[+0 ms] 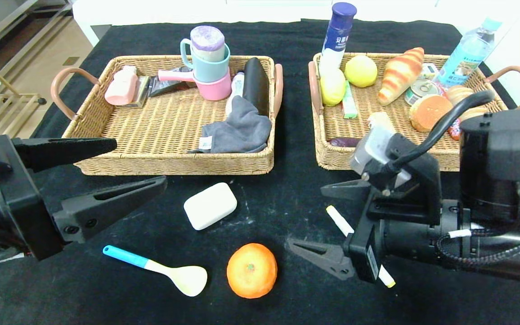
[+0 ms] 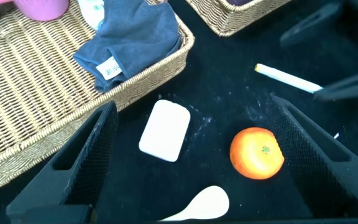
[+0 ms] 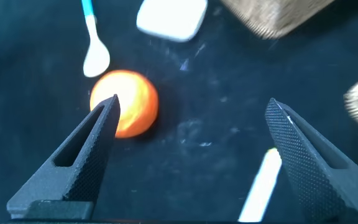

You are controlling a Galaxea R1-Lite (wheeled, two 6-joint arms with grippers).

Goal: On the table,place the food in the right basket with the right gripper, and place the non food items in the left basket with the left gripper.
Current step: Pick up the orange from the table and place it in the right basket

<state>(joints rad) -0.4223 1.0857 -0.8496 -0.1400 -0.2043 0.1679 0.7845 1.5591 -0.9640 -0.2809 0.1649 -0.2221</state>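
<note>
We hold the right gripper [image 1: 327, 221] low over the table [image 1: 106, 293], jaws spread and empty. The orange [image 1: 251, 270], round and axis-free, lies just beyond the nearer jaw tip, outside the gap. Our left gripper [image 1: 127, 174], also released, sits farther away.

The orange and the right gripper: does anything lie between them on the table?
No. In the head view only bare black cloth separates the orange from the open right gripper. The white pen lies farther right, under that gripper.

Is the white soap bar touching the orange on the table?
Apart. The left wrist view shows bare black cloth between the soap bar and the orange.
</note>
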